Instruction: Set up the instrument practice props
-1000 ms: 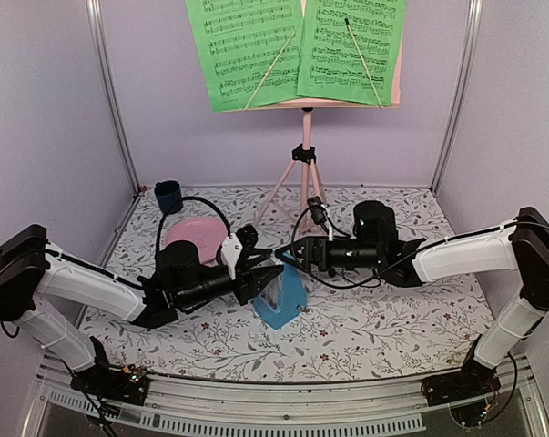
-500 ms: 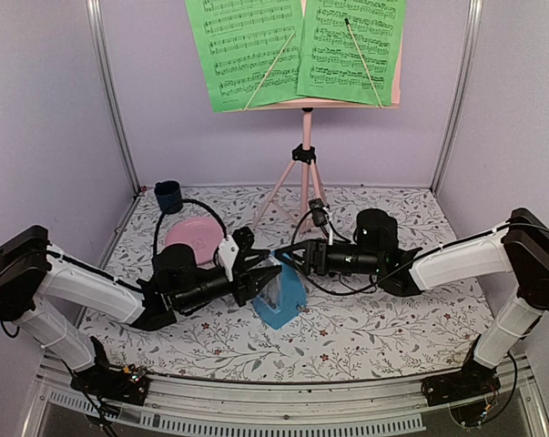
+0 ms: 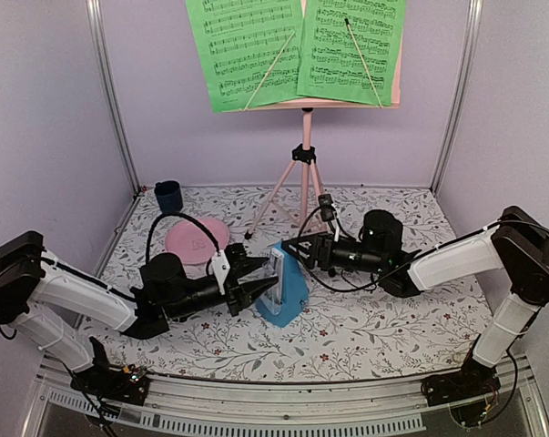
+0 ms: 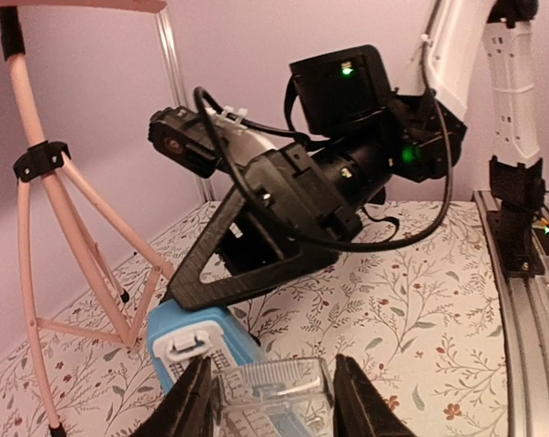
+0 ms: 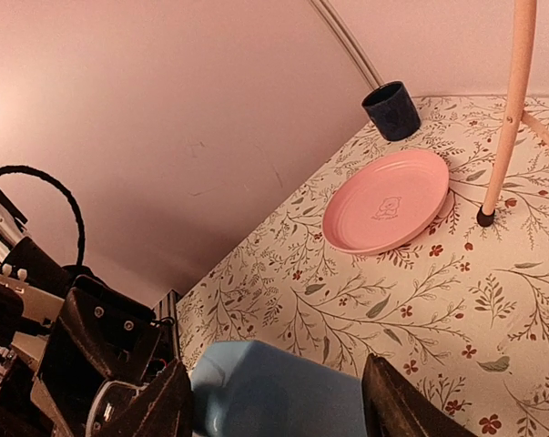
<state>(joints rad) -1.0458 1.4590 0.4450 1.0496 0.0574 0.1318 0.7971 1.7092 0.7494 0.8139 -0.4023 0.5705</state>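
Note:
The small blue metronome (image 3: 289, 296) stands on the floral cloth between my two grippers. My left gripper (image 3: 267, 288) reaches in from the left and is shut on the metronome's clear front cover (image 4: 274, 391), with a finger on each side. My right gripper (image 3: 293, 248) comes from the right, its fingers pressed on both sides of the blue body (image 5: 283, 391) near the top. The pink tripod music stand (image 3: 305, 173) stands at the back. Two green sheet-music pages (image 3: 247, 50) (image 3: 351, 45) rest on its desk.
A round pink disc (image 3: 197, 239) lies on the cloth left of the stand's legs, and a small dark blue cup (image 3: 168, 196) stands in the back left corner. Purple walls close in the sides and the back. A stand leg (image 5: 511, 100) is close to the disc.
My right gripper has narrowed its jaws onto the metronome's body. My left arm is still gripping the clear cover.

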